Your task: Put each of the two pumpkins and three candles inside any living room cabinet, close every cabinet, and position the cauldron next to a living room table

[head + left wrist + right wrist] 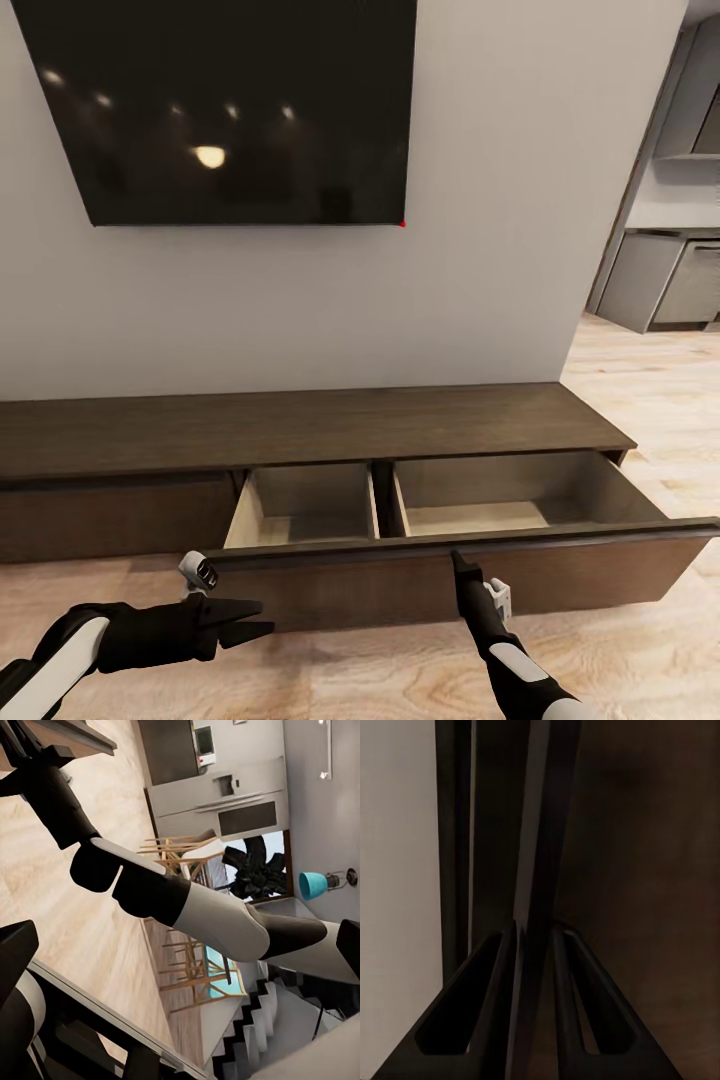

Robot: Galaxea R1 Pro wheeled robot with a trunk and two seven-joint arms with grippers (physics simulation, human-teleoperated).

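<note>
The cabinet (300, 430) is a long low dark-brown console against the white wall. Its wide right drawer front (400, 590) is pulled out, and two pale beige compartments (310, 505) show bare bottoms. My right gripper (462, 562) sits at the top edge of that drawer front. In the right wrist view its fingers (502, 967) close on the thin dark panel edge (540, 832). My left gripper (258, 620) hangs open, low in front of the drawer, touching nothing. The pumpkins, candles, cauldron and table are out of view.
A large black TV (230, 110) hangs on the wall above the console. Grey kitchen units (665, 290) stand past the wall's right end. Light wood floor (350, 670) runs under both arms. The left wrist view shows my right forearm (187, 900), wooden dining chairs (187, 855) and a staircase (255, 1027).
</note>
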